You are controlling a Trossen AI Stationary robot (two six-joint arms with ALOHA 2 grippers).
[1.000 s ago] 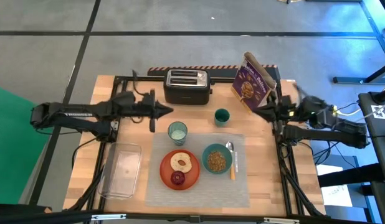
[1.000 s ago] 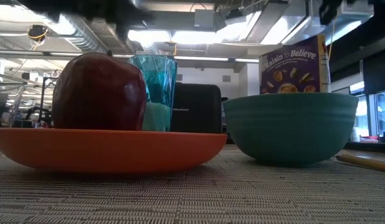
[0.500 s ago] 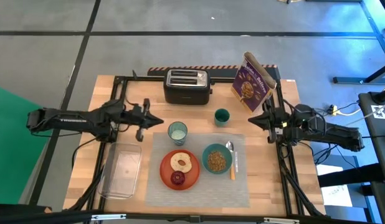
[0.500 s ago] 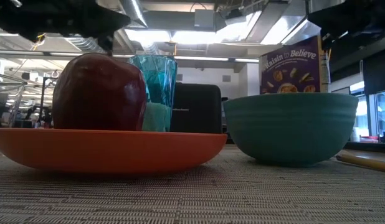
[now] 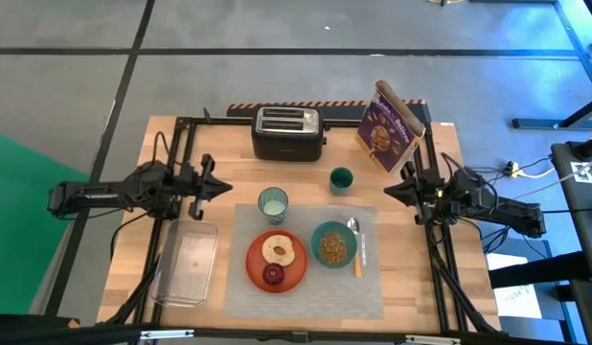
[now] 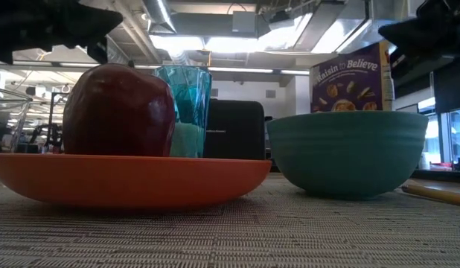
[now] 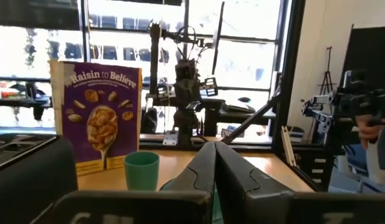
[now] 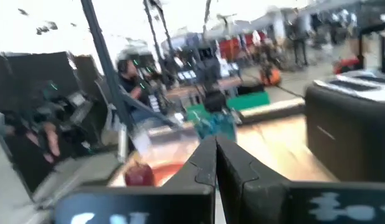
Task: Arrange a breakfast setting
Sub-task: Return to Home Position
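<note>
A grey placemat (image 5: 306,287) lies on the table's near middle. On it stand a round orange plate (image 5: 255,271) with a bagel half (image 5: 278,251) and a dark red fruit (image 5: 274,276), a teal bowl (image 5: 333,244), a clear bluish tumbler (image 5: 273,204) and an orange-handled spoon (image 5: 356,247). My left gripper (image 5: 226,188) is shut and empty, left of the tumbler. My right gripper (image 5: 389,192) is shut and empty, right of the mat's far corner.
A black toaster (image 5: 287,132) and a purple cereal box (image 5: 387,129) stand at the far edge. A small teal cup (image 5: 341,179) stands beyond the mat. A clear plastic container (image 5: 187,261) lies at the near left. A person shows in the right wrist view (image 8: 127,78).
My left gripper has drawn back toward the table's left edge, away from the tumbler, and my right gripper has come down. Both stay shut. The setting has not moved.
</note>
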